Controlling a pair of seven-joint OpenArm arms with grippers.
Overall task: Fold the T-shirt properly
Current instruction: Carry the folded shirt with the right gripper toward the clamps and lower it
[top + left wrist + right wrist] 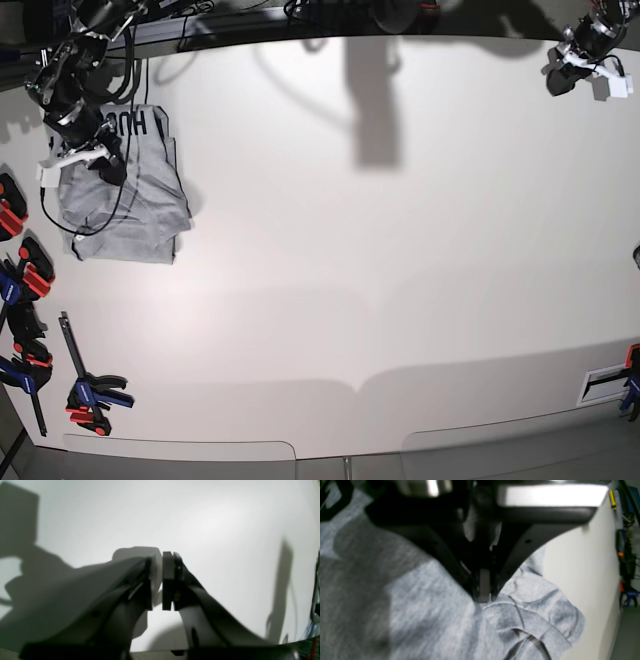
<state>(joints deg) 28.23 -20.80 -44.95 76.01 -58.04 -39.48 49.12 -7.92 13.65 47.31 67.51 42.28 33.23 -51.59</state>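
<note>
At the far left edge of the base view, several red, blue and black clamps (28,330) line the rim of the white desk (380,260), one more lying flat near the lower left corner. Just above them, in the upper left corner of the desk, the T-shirt (130,200) lies as a compact folded bundle of light grey cloth, with black block letters showing on its top layer near the far edge. The right gripper (108,165) is raised over this bundle, above its left part; in the right wrist view its jaws are closed, their tips against the grey fabric at a ridge of cloth. Whether a fold is actually pinched between them cannot be told, since the tips are dark and blurred there. Around the tips the fabric is wrinkled, and a rumpled corner of the shirt reaches out onto the bare desk surface. A thin black cable hangs from this arm and loops across the shirt. The broad middle of the desk carries only soft shadows of the arms. At the far right, in the upper corner, the left gripper (583,72) hangs above the desk, well apart from the shirt. In the left wrist view its 2 dark pads (167,580) stand nearly together with only a narrow slit between them, and nothing is held in that slit.
</note>
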